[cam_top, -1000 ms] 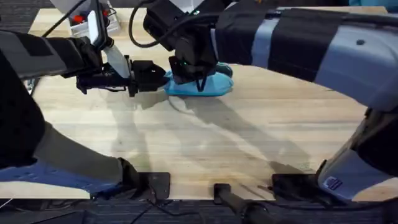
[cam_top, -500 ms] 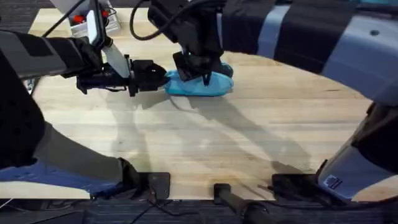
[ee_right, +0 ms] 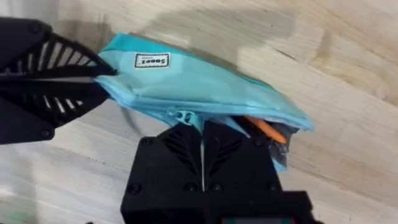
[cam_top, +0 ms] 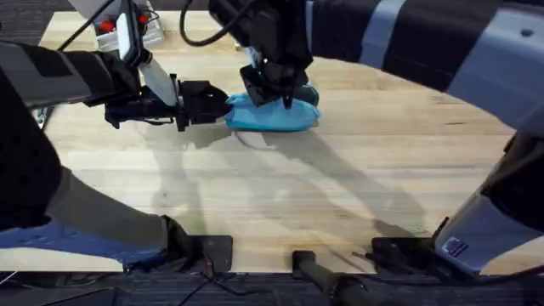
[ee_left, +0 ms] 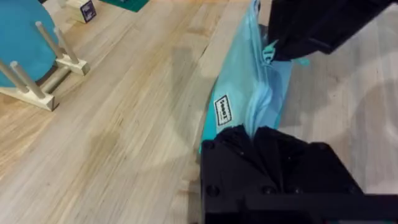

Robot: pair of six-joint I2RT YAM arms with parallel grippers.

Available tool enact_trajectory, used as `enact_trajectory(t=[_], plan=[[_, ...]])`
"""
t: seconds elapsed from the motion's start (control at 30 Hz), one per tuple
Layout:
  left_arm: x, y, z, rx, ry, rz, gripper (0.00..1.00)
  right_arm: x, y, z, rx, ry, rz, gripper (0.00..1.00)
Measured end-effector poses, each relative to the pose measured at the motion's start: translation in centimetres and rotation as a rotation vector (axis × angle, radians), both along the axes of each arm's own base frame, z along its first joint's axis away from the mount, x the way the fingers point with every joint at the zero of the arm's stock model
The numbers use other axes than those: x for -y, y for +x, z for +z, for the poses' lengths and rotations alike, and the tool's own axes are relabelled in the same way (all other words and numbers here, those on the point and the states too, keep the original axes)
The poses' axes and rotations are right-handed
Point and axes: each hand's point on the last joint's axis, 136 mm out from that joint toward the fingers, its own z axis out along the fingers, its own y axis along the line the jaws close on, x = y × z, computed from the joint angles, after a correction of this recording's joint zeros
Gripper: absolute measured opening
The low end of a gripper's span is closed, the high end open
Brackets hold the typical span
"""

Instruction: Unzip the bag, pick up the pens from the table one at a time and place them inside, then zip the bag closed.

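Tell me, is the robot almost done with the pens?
Nearly. An orange pen is already inside the bag. The left gripper pinches one end while the right gripper holds the zipper pull, partway along. The rest of the bag is unzipped and needs closing.

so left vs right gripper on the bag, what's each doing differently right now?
The left gripper is clamped on the end of the bag, reaching in level with the table; the right gripper comes down from above, pinched on the zipper pull along the top edge. The left sits at the zipped end; the right is nearer the open end, where an orange pen shows inside. Both are shut, with black fingers.
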Motion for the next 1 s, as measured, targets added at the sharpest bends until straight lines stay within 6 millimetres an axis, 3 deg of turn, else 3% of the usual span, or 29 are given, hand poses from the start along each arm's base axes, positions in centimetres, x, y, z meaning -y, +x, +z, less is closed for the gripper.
enact_trajectory(t=[0.4,0.77,1.0], plan=[[0.1,0.0,0.1,0.002,-0.006,-0.002,0.042,1.5,0.7,-0.4,-0.094,0.051,0.023,0.031],[0.1,0.0,0.1,0.001,-0.004,-0.002,0.042,5.5,0.5,-0.9,-0.188,-0.004,-0.045,0.031],[0.0,0.0,0.0,0.001,-0.002,-0.001,0.042,6.4,0.4,-1.0,-0.204,-0.024,-0.047,0.031]])
